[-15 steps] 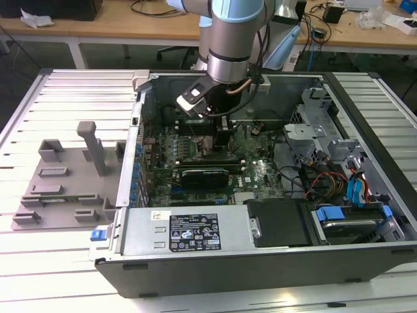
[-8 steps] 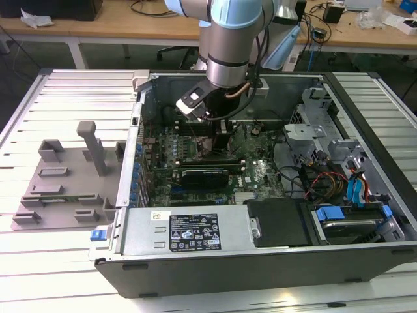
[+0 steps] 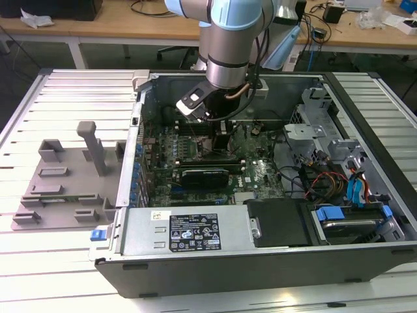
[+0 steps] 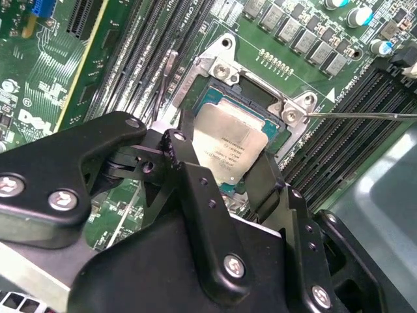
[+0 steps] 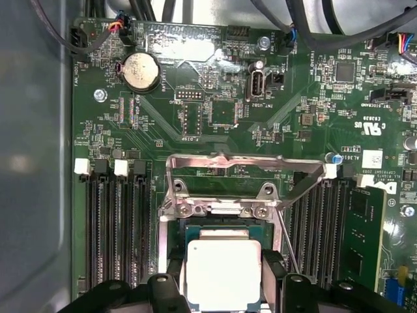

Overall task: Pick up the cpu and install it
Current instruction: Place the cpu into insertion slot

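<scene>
The gripper [image 4: 227, 171] is closing its two black fingers [image 4: 184, 160] against opposite edges of the cpu [image 4: 229, 149], so the gap between them is no wider than the chip itself and nothing else is being held. The silvery top is facing up and the fingers are gripping only the sides, which is leaving the underside free to meet the contacts below. The chip is sitting squarely over the open socket [image 4: 255, 95] on the motherboard [image 5: 215, 85], its edges lining up with the black frame. Whether it is already resting in the seat or hanging just above it cannot be told. The metal load plate [image 5: 225, 160] is standing swung back and the thin lever [image 4: 365, 116] is lying off to one side, giving the gripper a clear way down. The memory slots [image 5: 114, 222] are flanking the socket closely on both sides, which probably explains the narrow, straight approach. In the exterior view the arm [image 3: 228, 39] is reaching down from above into the opened computer case [image 3: 260, 261], its wrist pointing almost vertically at the board, while the grey tray [image 3: 65, 179] is lying well apart, outside the case, on the exterior view's left.
</scene>
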`<state>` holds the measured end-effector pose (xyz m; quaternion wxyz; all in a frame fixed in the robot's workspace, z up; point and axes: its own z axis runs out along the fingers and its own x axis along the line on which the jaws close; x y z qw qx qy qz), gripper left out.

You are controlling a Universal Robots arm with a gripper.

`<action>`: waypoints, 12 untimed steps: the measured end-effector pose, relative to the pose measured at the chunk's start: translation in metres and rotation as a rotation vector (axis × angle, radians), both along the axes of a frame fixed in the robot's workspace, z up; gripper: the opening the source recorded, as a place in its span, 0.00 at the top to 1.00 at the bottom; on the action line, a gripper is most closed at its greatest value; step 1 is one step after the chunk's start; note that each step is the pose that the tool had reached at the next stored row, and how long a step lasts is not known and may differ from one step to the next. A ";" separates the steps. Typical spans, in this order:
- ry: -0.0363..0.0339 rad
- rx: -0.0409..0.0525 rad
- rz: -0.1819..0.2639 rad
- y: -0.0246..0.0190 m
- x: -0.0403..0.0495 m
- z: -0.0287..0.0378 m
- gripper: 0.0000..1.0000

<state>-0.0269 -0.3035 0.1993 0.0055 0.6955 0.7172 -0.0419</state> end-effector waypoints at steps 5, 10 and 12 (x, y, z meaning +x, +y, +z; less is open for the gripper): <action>0.0000 0.0001 0.000 0.0001 0.0000 0.0000 0.38; 0.0001 -0.0001 0.002 0.0002 -0.0001 0.0007 0.38; -0.0001 0.0003 0.002 0.0002 -0.0001 0.0009 0.38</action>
